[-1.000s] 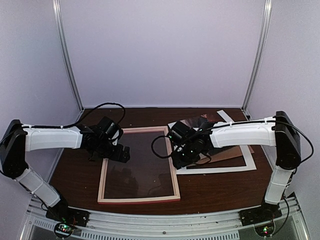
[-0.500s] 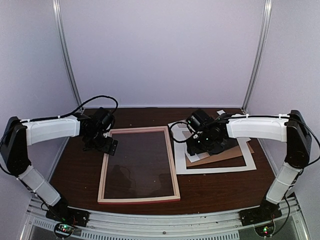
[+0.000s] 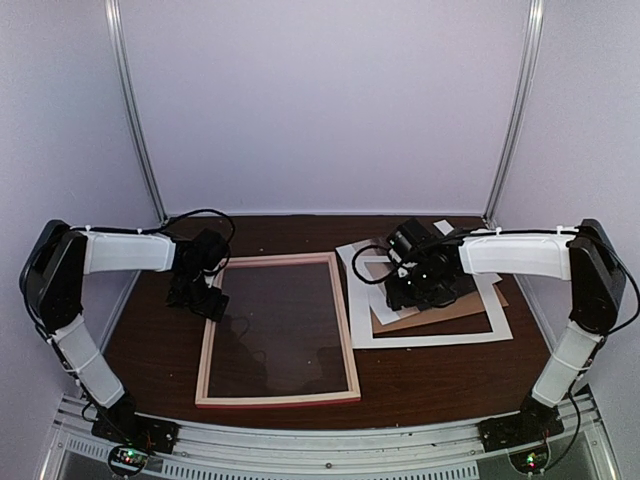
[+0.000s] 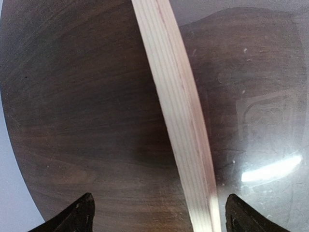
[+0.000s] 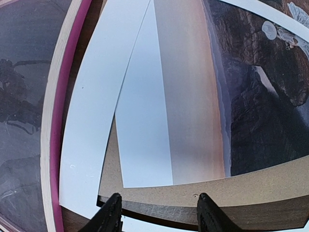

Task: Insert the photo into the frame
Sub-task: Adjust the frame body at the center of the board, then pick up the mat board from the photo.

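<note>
Pale lilac walls close in a dark wooden table (image 3: 420, 380), where the frame (image 3: 345, 320) lies flat left of centre, pale wood side up (a strip of its pink shows along the outer edge in the right wrist view), with a glossy clear pane (image 3: 280, 330) inside its bars. The left gripper (image 4: 161, 215) hovers over the frame's left bar near the far corner, its jaws spread wide to either side of the bar and gripping nothing. The photo (image 5: 251, 111) lies picture side up just to the right of the frame, on top of a brown backing board (image 5: 241, 188), with a white mat (image 3: 430, 338) lying over both. The right gripper (image 5: 159, 212) hangs above the photo and board where their edges meet, jaws about halfway apart and empty.
</note>
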`<state>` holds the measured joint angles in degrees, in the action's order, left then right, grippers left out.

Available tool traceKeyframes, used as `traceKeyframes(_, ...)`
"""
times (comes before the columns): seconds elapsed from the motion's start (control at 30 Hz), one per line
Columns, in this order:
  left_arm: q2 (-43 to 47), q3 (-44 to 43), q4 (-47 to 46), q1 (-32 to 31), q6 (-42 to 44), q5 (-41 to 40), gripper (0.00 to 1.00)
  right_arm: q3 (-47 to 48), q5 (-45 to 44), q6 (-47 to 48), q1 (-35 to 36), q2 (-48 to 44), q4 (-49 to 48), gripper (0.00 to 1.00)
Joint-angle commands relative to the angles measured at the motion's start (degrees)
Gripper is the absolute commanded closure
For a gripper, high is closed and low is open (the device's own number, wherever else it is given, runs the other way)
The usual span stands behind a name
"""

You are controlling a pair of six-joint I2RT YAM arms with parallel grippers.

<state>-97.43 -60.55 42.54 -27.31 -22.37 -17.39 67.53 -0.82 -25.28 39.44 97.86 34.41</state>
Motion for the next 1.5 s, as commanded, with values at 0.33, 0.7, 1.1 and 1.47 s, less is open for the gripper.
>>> traceKeyframes(0.33, -3.3, -2.4, 3.3, 6.3, -0.3, -9.3, 0.03, -5.0, -0.1, 1.1, -4.1, -4.5, 0.1, 0.47)
traceKeyframes(0.7, 10.3, -0.7, -3.4, 7.2, -1.8, 2.3, 0.02, -12.9, 0.5, 2.8, -15.0, -12.4, 2.6, 0.44)
traceKeyframes(1.1, 14.5, -1.4, -15.1, -3.3, -8.3, 23.4, 0.02, -16.6, 4.9, 6.4, -36.8, -17.1, 2.2, 0.42)
traceKeyframes(1.47, 0.0, -12.2, -17.6, -14.5, -7.8, 26.7, 0.02, -19.5, 8.8, 7.2, -48.4, -17.1, 1.2, 0.16)
